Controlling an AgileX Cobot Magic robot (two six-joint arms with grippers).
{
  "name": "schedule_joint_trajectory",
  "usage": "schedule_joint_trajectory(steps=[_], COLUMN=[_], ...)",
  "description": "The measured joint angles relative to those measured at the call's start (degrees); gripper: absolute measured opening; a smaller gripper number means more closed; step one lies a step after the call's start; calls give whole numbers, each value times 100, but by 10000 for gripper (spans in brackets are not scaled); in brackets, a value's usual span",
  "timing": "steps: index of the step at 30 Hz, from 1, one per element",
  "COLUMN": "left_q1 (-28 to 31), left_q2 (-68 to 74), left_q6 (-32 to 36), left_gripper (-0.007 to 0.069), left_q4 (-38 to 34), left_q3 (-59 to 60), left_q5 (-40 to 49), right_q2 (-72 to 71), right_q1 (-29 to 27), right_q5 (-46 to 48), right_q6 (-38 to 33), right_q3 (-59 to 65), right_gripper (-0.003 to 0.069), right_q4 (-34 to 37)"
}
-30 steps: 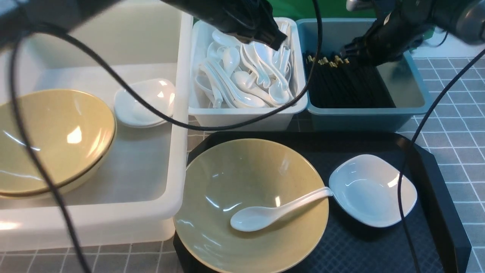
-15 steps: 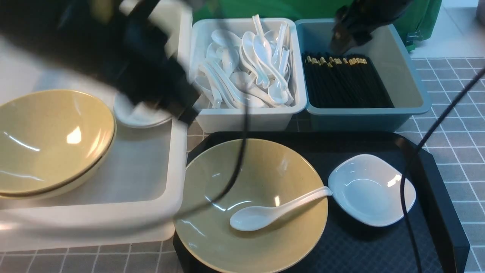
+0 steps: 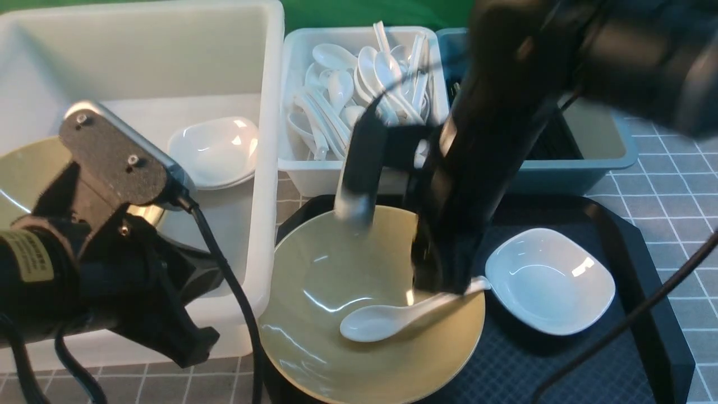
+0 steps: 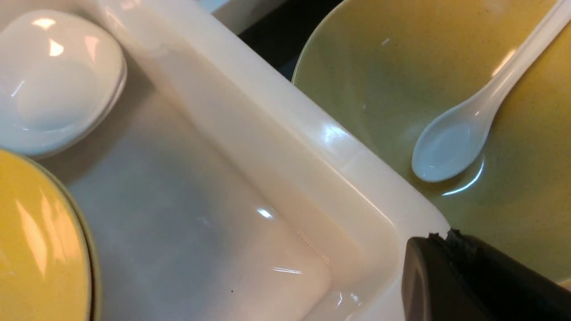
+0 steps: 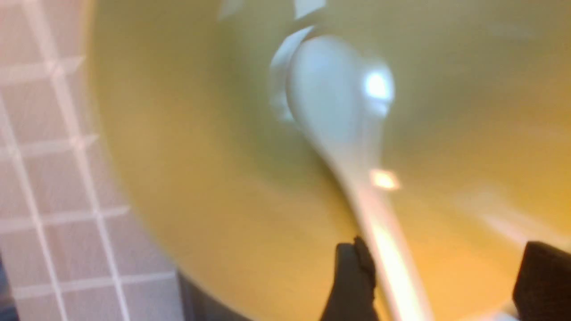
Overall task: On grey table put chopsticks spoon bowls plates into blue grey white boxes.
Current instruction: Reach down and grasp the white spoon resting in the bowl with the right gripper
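A white spoon (image 3: 381,320) lies in the tan bowl (image 3: 336,292) on the black tray, its handle resting on the bowl's rim. My right gripper (image 3: 443,280) hangs open just above that handle. In the right wrist view the spoon (image 5: 339,102) runs between the spread fingers (image 5: 354,276), close to one of them, and the right gripper (image 5: 446,254) has no grip on it. My left gripper (image 4: 439,236) is shut and empty over the near corner of the white tub (image 4: 312,133). A small white plate (image 3: 549,280) sits on the tray beside the bowl.
The white tub (image 3: 263,168) holds another tan bowl (image 3: 22,168) and stacked plates (image 3: 216,148). The grey-white bin (image 3: 291,112) is full of spoons. The blue-grey bin (image 3: 606,151) holds chopsticks (image 3: 561,147), mostly hidden by my right arm. Grey table (image 3: 673,196) shows at the right.
My right arm came from the blue-grey bin down into the bowl over the spoon handle. My left arm swung from above the spoon bin to the front left, over the tub.
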Motion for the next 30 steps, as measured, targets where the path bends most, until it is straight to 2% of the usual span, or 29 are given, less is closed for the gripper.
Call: schedule_joint_trajectory(steps=[1, 4, 12, 16, 19, 26, 30], left_q1=[0, 0, 0, 0, 0, 0, 0], left_q2=[0, 0, 29, 34, 34, 87, 421], left_q6=[0, 16, 22, 22, 22, -169, -280], left_gripper=[-11, -11, -11, -11, -11, -11, -11], left_q4=[0, 0, 0, 0, 0, 7, 146], left_q3=[28, 35, 35, 35, 35, -63, -603], left_q5=[-103, -205, -235, -245, -245, -334, -138], right_q2=[162, 511, 1181, 1285, 1318, 1224, 1141], right_q1=[62, 88, 88, 88, 88, -9, -337], right_q5=[0, -52, -181, -326, -200, -115, -94], right_q6=[-275, -502, -643, -637, -637, -215, 123], right_q3=[84, 114, 114, 102, -63, -1210, -1998], right_gripper=[488, 488, 477, 360, 190, 194, 194], right_q4=[-9, -107, -321, -454, -532, -936, -1057])
